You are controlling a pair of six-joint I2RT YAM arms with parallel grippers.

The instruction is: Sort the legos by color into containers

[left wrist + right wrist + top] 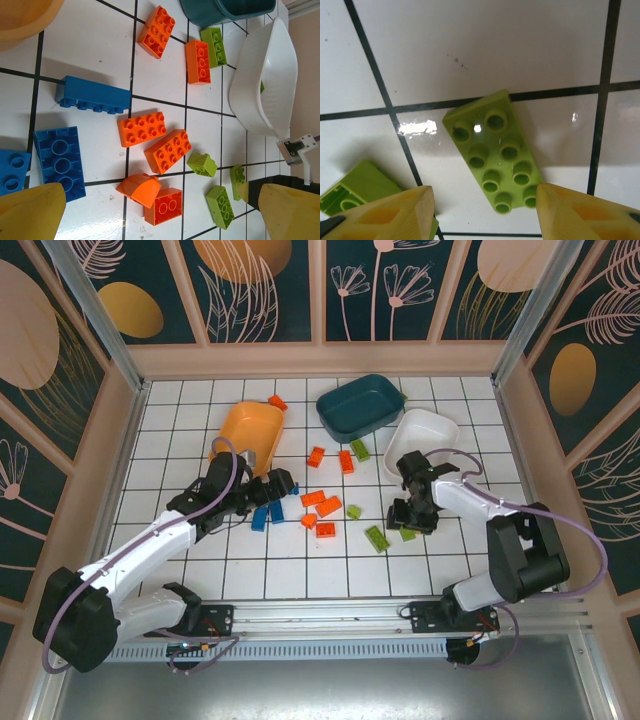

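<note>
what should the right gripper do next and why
Probably ease the right gripper down and slightly further along the lime green brick, then close. The jaws stand open with just the brick's near end between them. The brick lies flat, studs up, on the tile. A second green piece lies beside one finger, so the descent should avoid it.

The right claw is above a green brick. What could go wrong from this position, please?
1. The lime green brick lies slanted between the fingers of the open right claw, so closing may twist it or grip only its corners, and it could slip.
2. A second green brick lies right by one finger; coming down may push it or trap it.
</note>
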